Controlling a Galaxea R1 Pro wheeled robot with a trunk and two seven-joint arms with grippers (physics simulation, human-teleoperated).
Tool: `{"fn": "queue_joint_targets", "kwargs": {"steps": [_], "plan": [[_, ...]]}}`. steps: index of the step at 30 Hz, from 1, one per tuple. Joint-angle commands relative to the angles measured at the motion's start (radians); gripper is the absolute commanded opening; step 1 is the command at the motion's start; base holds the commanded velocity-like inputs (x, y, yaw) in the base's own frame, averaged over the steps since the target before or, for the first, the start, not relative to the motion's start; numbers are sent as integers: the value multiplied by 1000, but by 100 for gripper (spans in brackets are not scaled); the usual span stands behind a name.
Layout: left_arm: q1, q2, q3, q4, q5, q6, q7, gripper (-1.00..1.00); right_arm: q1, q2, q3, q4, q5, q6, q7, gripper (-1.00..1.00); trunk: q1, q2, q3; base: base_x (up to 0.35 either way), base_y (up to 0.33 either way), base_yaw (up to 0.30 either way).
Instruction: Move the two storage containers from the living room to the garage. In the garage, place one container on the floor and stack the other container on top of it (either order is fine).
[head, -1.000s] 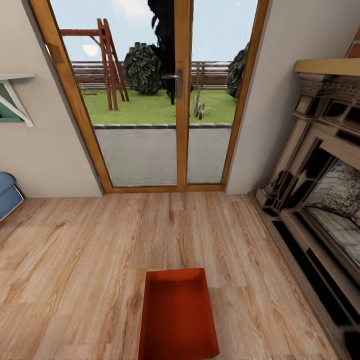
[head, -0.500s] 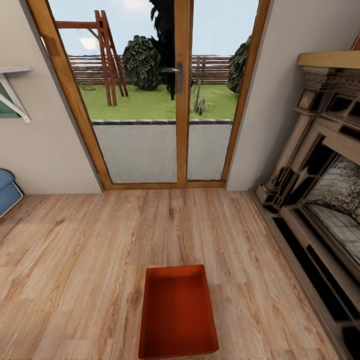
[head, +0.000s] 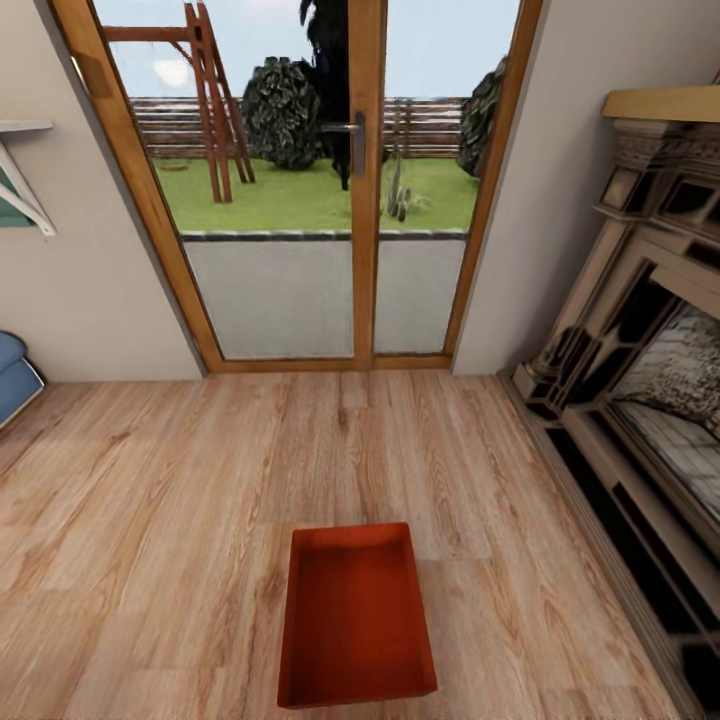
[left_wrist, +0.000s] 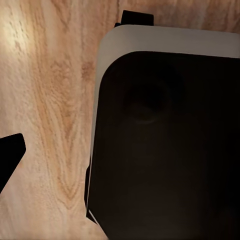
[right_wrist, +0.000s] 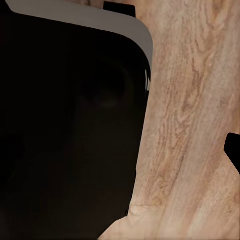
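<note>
at the far left of the head view we see a blue sofa arm (head: 12, 378) against the wall, with a white shelf bracket (head: 20, 190) above it. next comes the wood-framed glass patio door (head: 300, 180), its dark handle (head: 356, 145) near the middle post, and a lawn with a wooden swing frame (head: 205, 95) outside. ahead of us on the light wood plank floor (head: 140, 520) sits one red-orange storage container (head: 355, 615), open side up, empty, long axis pointing away from us, near the lower edge of the view and well apart from the door. to the right stands a carved fireplace surround (head: 640, 330) along the wall.

we judge the bin to be light, stiff plastic with smooth, somewhat slippery low walls, so the long side walls look like the places to take hold: one gripper pinching each rim near its middle, or pressing inward from both sides, to keep it level.

in the left wrist view a dark rounded robot body panel (left_wrist: 165, 145) hangs over the planks, and the right wrist view shows a similar panel (right_wrist: 70, 125). we cannot tell whether either gripper's fingers are apart or together.
</note>
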Motion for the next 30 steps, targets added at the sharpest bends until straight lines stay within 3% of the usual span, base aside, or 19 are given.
{"fn": "queue_joint_targets", "kwargs": {"steps": [1, 30], "plan": [[0, 0, -8, 0, 9, 0, 2, 100, -1, 1, 8, 3, -9, -5, 0, 100, 0, 0, -2, 0, 0, 0], [0, 0, -8, 0, 9, 0, 2, 100, -1, 0, 8, 3, -9, -5, 0, 100, 0, 0, -49, 0, 0, 0]]}}
